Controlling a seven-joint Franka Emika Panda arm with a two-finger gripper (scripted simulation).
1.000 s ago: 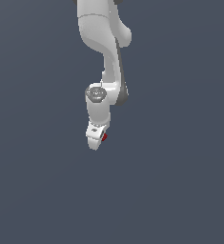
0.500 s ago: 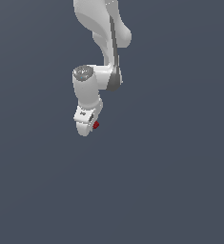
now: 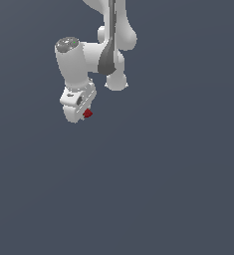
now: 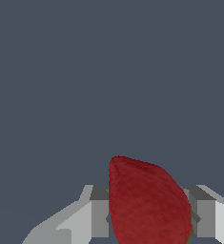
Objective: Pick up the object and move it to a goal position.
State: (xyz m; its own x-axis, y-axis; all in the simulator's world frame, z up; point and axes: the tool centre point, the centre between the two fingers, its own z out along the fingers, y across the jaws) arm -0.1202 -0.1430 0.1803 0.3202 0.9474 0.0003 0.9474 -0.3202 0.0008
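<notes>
Surface: you see only a flat, uniform slate-grey field in both views; no edge, wall or seam shows. Object: a dark red, finely pitted lump, rounded at one end and tapering, with a sliver of green at its lower edge in the wrist view. In the exterior view it shows as a small red speck at 4 o'clock of the white pincer. Pincer state: closed on the object, a grey finger at each side.
</notes>
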